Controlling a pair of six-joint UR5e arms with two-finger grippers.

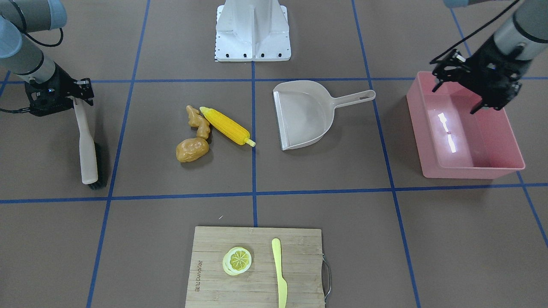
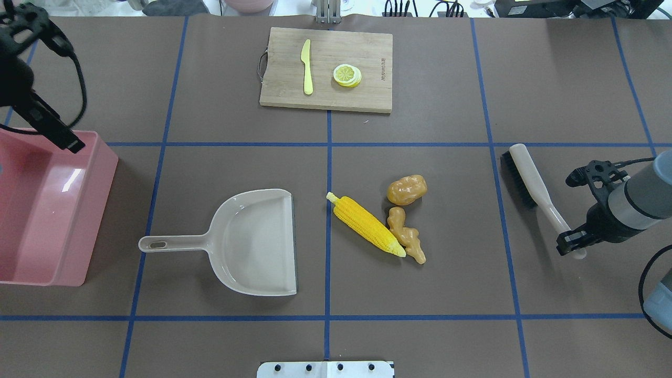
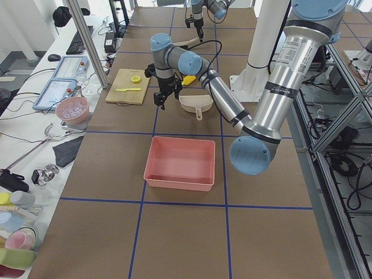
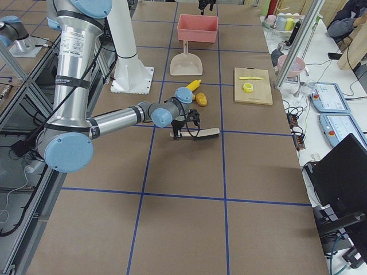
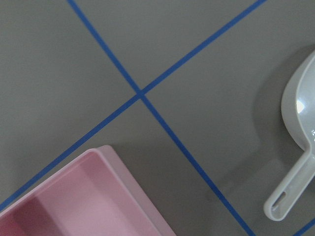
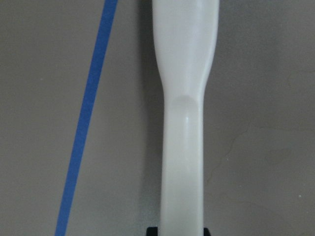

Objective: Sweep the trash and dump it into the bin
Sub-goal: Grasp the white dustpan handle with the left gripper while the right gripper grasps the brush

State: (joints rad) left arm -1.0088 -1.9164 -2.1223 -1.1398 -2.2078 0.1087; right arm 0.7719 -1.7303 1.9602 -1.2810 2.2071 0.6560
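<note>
White plastic brush handle (image 6: 183, 123) clamped in right end effector (image 1: 76, 99); left end effector (image 1: 454, 100) open, empty, over pink plastic bin (image 1: 471, 172) beyond beige dustpan (image 1: 304, 115). Trash: yellow corn cob (image 1: 224, 126), tan ginger (image 1: 198, 122), brown potato (image 1: 192, 149) off dustpan mouth. Unheld dustpan could slide under sweep.

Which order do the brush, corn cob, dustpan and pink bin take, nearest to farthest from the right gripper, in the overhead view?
1. brush: at the right gripper itself, its handle end between the fingers.
2. corn cob: just right of centre.
3. dustpan: left of centre.
4. pink bin: at the far left edge.
</note>
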